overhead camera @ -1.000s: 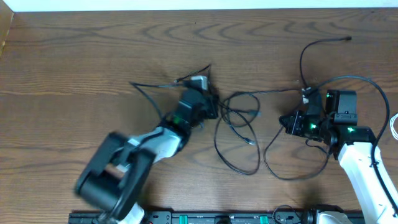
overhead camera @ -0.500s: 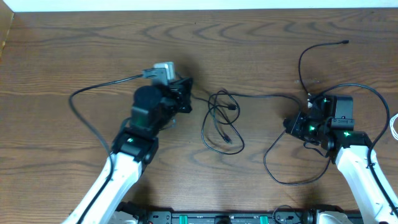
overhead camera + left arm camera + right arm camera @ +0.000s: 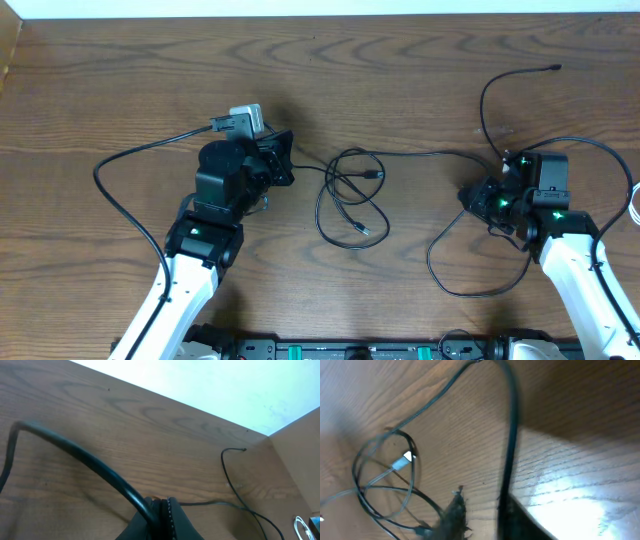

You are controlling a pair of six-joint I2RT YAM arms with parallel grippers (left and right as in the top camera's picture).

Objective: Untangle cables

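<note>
A tangle of thin black cables (image 3: pixel 350 195) lies at mid table, with a small plug (image 3: pixel 374 175) in it; it also shows in the right wrist view (image 3: pixel 385 475). My left gripper (image 3: pixel 285 165) is left of the tangle, shut on a black cable (image 3: pixel 210 504) that runs right into the loops; its jaws (image 3: pixel 162 507) are pressed together. My right gripper (image 3: pixel 472 196) is right of the tangle. Its fingers (image 3: pixel 480 515) stand apart with bare wood between them, and a black cable (image 3: pixel 510 435) runs up along its right finger. Another cable end (image 3: pixel 555 68) lies far right.
A black loop (image 3: pixel 470 285) lies in front of the right arm. A white cord (image 3: pixel 634 205) sits at the right table edge, also in the left wrist view (image 3: pixel 300 525). A thick arm cord (image 3: pixel 110 190) arcs left of the left arm. A cardboard wall (image 3: pixel 300 445) borders the right.
My left arm swung left and straightened, drawing the held cable and the tangle leftward. The loops shifted left and opened a little. The right arm barely moved.
</note>
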